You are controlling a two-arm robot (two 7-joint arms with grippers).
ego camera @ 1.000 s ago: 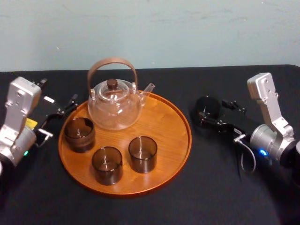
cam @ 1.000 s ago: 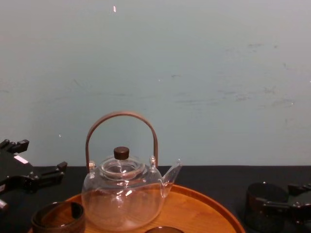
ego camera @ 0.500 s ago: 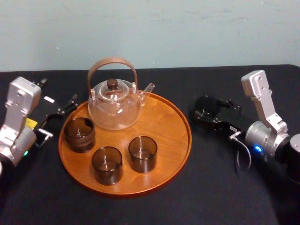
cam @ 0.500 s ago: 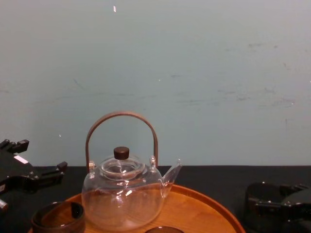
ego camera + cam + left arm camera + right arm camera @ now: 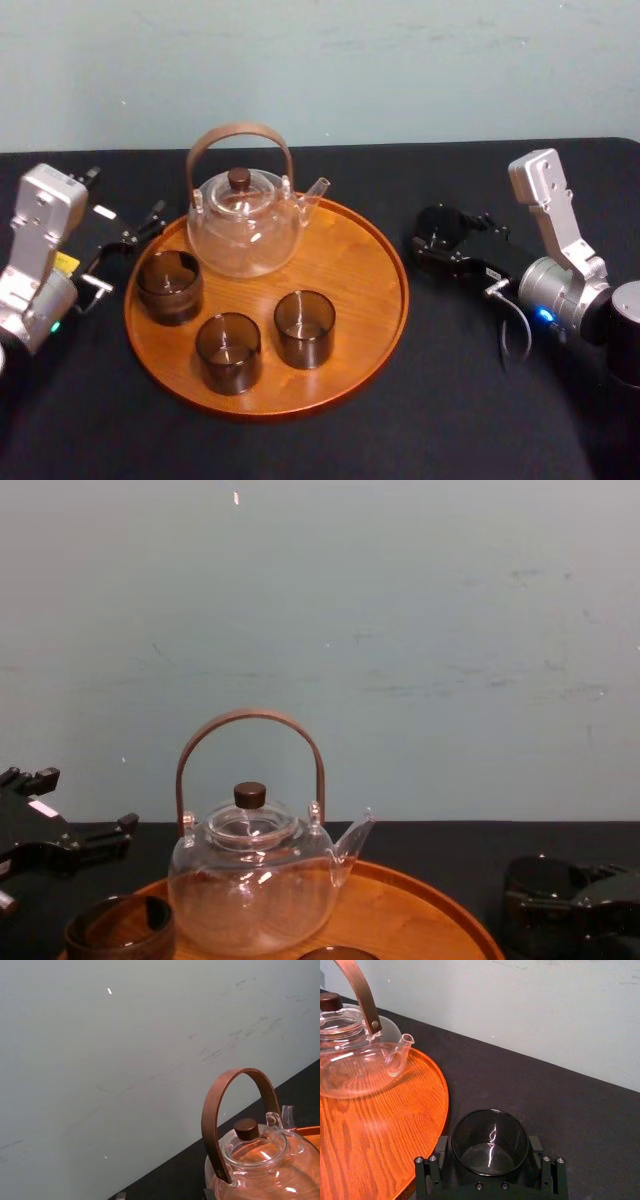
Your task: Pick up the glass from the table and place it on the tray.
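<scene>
The glass [image 5: 441,227] is a dark smoked tumbler that stands upright on the black table [image 5: 470,400], just right of the tray [image 5: 360,300]. My right gripper [image 5: 436,241] is low on the table with the glass between its fingers, one finger on each side. In the right wrist view the glass [image 5: 490,1141] sits deep inside the right gripper [image 5: 489,1146], which is open. The chest view has the glass [image 5: 540,880] at the lower right. My left gripper [image 5: 125,193] rests open at the tray's left edge, holding nothing.
On the tray stand a clear glass teapot [image 5: 245,225] with a brown hoop handle and three dark glasses [image 5: 170,285], [image 5: 228,350], [image 5: 304,328]. The tray's right side is bare wood. A pale wall rises behind the table.
My right arm has shifted a little to the left, so the glass now sits deeper between its fingers. The glass, the tray and the left arm have not moved.
</scene>
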